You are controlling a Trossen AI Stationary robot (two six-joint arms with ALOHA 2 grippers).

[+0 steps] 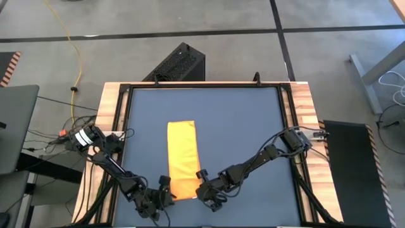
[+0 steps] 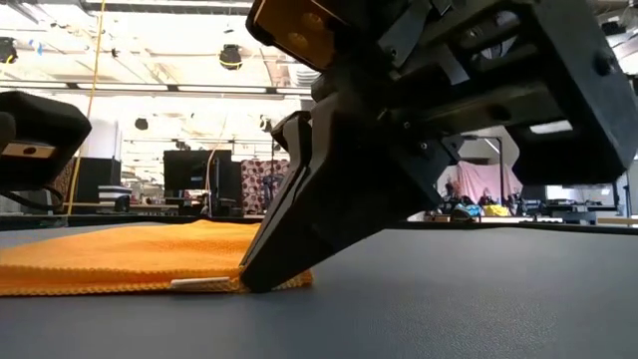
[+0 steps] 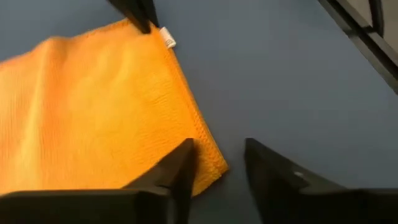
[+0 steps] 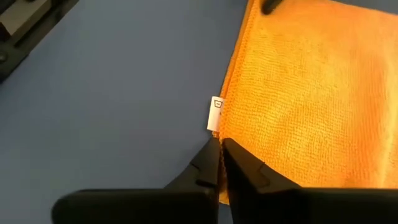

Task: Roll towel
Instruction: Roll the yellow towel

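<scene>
Both claws set at the near corners of the towel [image 1: 182, 159], folded to a narrow strip on the table [image 1: 240, 120].
Right claw [image 4: 219, 152] pinched on the tagged corner; left claw [image 3: 217, 165] apart, astride the other corner. Risk: uneven grip, hence a skewed roll.

Light is even and bright across the dark mat [image 1: 240, 126] seen from above, with only faint, soft shadows under the arms; the table-level view is backlit, the room's ceiling washed out to near white, so the right gripper [image 2: 261, 283] stands as a dark, fairly sharp mass close to the lens; in both wrist views the fingers [image 3: 180, 171] are soft and out of focus, while the towel [image 4: 311, 112] ahead of them shows crisp weave; no glare on the cloth.
</scene>
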